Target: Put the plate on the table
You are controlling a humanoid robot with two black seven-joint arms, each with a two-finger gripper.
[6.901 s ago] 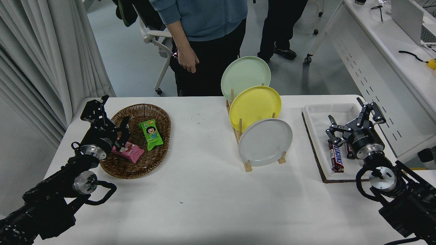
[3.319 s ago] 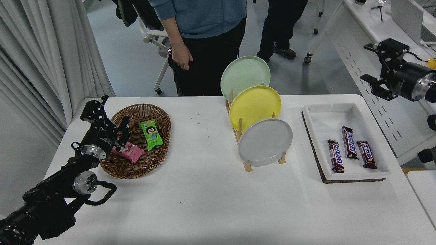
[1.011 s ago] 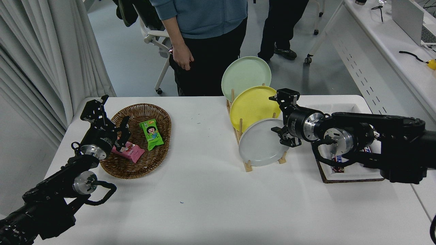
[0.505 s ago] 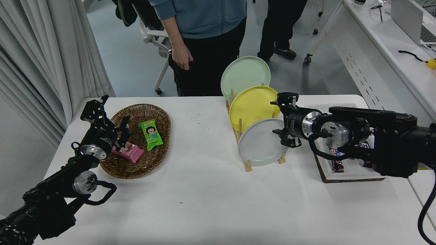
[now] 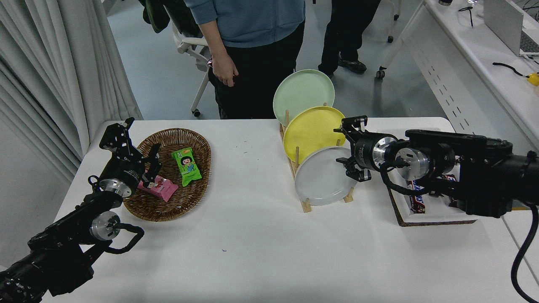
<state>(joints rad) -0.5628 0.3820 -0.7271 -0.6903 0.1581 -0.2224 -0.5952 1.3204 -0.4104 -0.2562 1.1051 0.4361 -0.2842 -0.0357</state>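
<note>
right gripper [image 5: 348,148] now at right rim of grey plate [image 5: 322,176], fingers spread, one above near the yellow plate's edge, one lower against the grey rim; nothing clamped yet. shifted only slightly leftward versus half a second ago; a few seconds back was raised well off to the right, over the white desk [image 5: 484,54], and before that sat over the tray. reads as end of approach, start of grasp.

grey plate unchanged in all frames: upright on edge in front slot of wooden rack [image 5: 304,201], leaning back toward yellow plate [image 5: 313,130], with pale green plate [image 5: 303,90] rearmost. not lifted, not on table [image 5: 261,252] surface.

right arm now stretched across white tray [image 5: 406,219], hiding most of the chocolate bars [image 5: 414,201].

left gripper [image 5: 134,153] parked lower left over wicker basket [image 5: 172,206], fingers apart, empty; green packet [image 5: 186,165] and pink packet [image 5: 160,187] in basket as before. person [image 5: 248,25] at far side, hand hanging, barely shifted.

judgement: task at pre-grasp stage. next needs closure on grey rim only, then lift clear of rack pegs. risk: upper finger close to yellow plate, could nudge or pinch it too; rack light, may drag along with plate.
</note>
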